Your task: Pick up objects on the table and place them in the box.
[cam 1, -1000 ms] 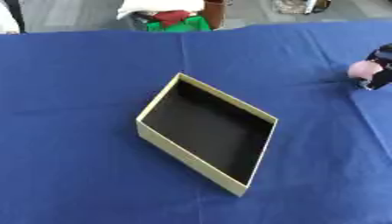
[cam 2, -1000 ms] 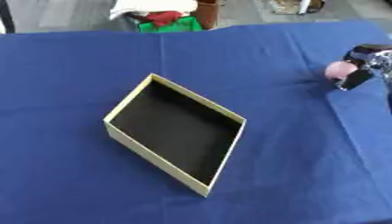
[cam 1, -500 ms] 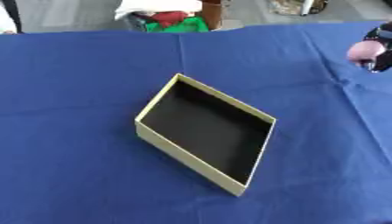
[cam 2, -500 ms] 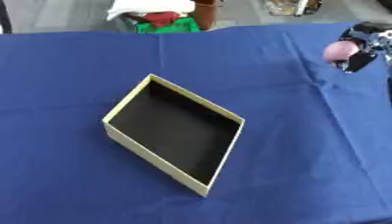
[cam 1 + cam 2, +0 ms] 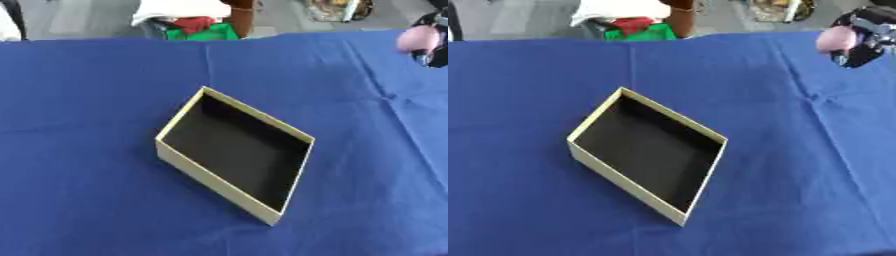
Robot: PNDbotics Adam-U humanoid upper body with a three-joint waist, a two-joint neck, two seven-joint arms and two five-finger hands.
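Pink object (image 5: 834, 39), rounded, blurred, can't tell what it is; up at the far right, above the counter (image 5: 527, 90), held in the right robot hand (image 5: 866, 36), whose dark fingers wrap round its right side. Well apart from the box (image 5: 597, 160), which sits mid-counter, turned cornerwise, cream walls, black inside, nothing visible in it. Counter covered by a blue cloth (image 5: 79, 200), creases running down the right side. Left robot hand not visible in either view. Past the far counter edge: some white, red and green stuff (image 5: 197, 25), blurred.
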